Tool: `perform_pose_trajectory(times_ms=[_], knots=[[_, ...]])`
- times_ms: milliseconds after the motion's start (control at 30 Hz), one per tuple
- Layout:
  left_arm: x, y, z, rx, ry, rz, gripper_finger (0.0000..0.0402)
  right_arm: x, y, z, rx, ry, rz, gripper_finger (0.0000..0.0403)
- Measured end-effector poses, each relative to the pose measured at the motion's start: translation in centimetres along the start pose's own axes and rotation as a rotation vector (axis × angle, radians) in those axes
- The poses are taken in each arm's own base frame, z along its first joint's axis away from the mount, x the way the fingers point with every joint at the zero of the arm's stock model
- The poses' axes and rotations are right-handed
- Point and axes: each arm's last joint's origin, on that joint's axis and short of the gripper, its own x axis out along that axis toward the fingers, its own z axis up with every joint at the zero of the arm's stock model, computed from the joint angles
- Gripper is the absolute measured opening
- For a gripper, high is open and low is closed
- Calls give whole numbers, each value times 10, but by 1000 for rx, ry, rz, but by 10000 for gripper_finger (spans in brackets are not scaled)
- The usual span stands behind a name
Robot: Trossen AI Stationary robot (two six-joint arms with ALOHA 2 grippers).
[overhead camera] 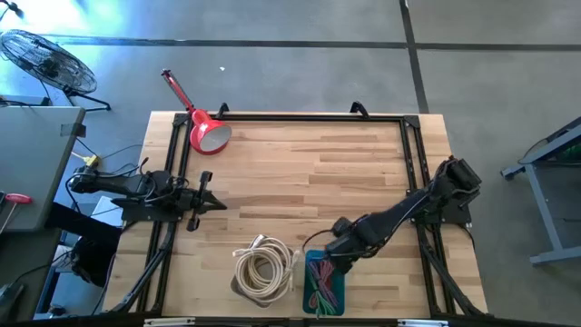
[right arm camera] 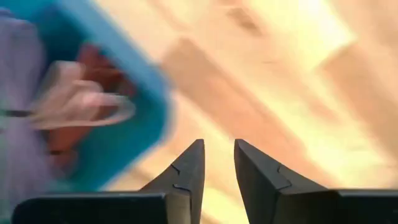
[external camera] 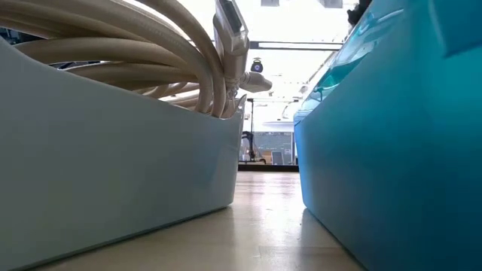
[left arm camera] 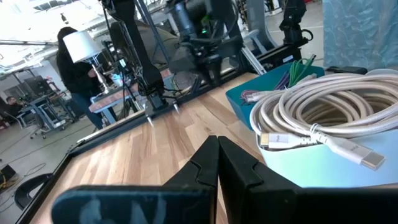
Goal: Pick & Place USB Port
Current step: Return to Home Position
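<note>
**Right gripper [right arm camera: 219, 144] empty at the rim of the blue bin [external camera: 392, 150]; cables lie in the bins**

Obs. 1: The blue bin stands at the near edge of the wooden table [overhead camera: 318, 163]. It holds a tangle of USB cables [overhead camera: 322, 280]: green, red and violet strands can be told apart. The count cannot be told.

Obs. 2: The white bin [external camera: 113, 165] stands just beside the blue bin, on its left-arm side. In the low view a narrow strip of bare table separates the two walls. The light brown HDMI cable [overhead camera: 263, 268] lies coiled in the white bin, its loops rising above the rim.

Obs. 3: The right gripper hangs over bare wood at the blue bin's edge that faces the table's middle. Its fingers stand a narrow gap apart and nothing is between them. The right arm reaches to it slantwise from the table's right side.

Obs. 4: The left gripper [left arm camera: 217, 142] waits well apart from the blue bin, beyond the white bin, near the table's left side. Its fingers are pressed together and hold nothing.

Obs. 5: A red lamp [overhead camera: 207, 134] lies at the table corner diagonally opposite the blue bin. In the left wrist view a person [left arm camera: 74, 62] in dark clothing stands in the room past the table.
</note>
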Motion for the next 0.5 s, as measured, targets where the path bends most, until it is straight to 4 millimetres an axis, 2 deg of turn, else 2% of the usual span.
perform_pose_trajectory(times_ms=[133,267,400,500], knots=[[0,0,0,0,0,0,1,-10,-20,6,-129,-118,-181,72],[0,0,0,0,0,0,1,-12,-25,19,-297,-335,-312,72],[0,0,0,0,1,0,1,-15,-31,41,-476,-408,-413,63],[0,0,0,0,1,0,1,-18,-39,61,-537,-507,-539,40]])
